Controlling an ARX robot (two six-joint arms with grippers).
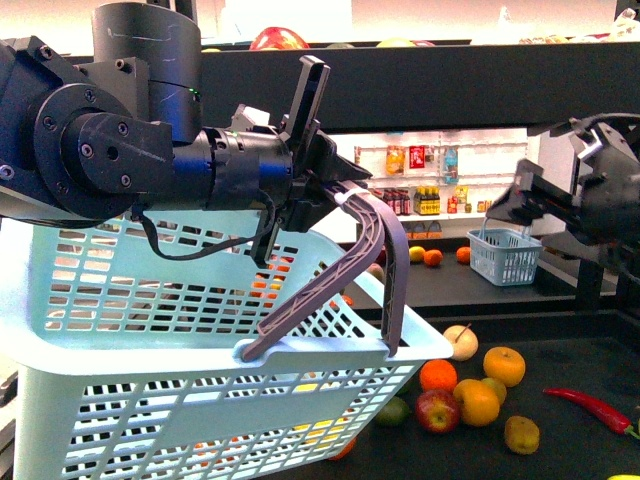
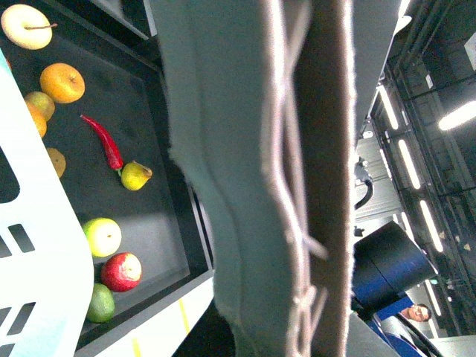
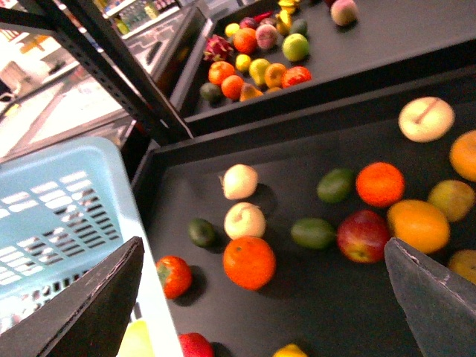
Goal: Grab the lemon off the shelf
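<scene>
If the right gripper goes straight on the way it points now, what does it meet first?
Probably the round orange fruit lying on the flat black shelf tray, centred between the fingers of the open right gripper, though depth is unclear.

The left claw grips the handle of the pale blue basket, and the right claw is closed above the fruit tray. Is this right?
No: the right claw is open, not closed, as the right wrist view shows. The left claw does grip the basket handle.
</scene>
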